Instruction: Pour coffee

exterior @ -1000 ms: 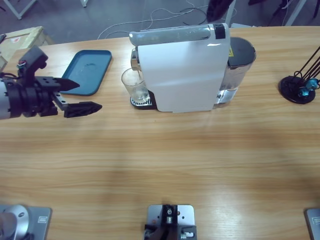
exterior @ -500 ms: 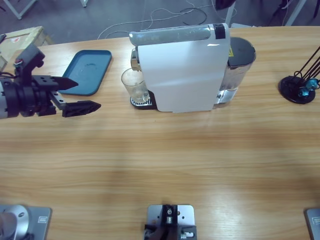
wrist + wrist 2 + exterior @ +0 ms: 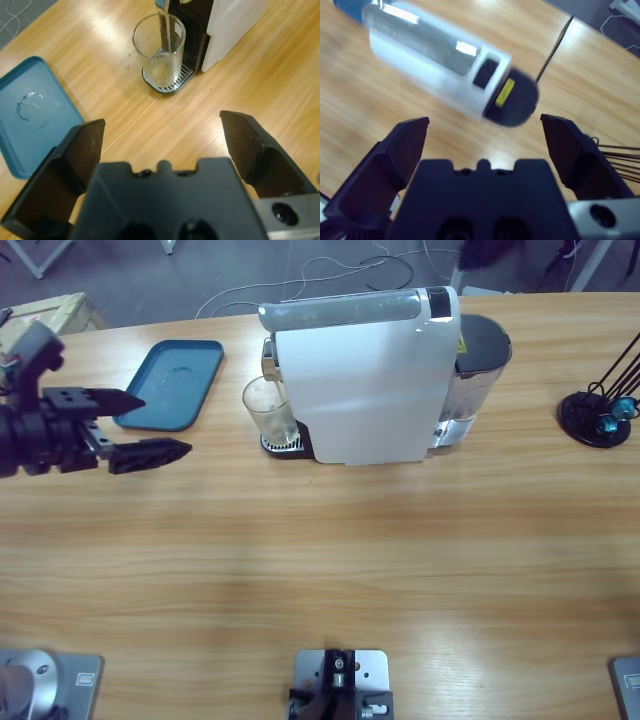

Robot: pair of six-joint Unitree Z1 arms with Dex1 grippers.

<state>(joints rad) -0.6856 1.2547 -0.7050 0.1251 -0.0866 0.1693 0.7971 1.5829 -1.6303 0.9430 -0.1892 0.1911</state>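
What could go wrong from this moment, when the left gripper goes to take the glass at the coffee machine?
The glass stands close under the spout on the drip grate, so lifting it straight up may strike the spout. It is smooth, clear and narrow-based; a push from the open left gripper could tip it and spill the coffee. The blue tray lies beside the approach path.

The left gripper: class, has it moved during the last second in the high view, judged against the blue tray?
Yes. The left gripper, jaws open, has drawn back toward the picture's left edge, away from the glass; its upper jaw overlaps the blue tray less.
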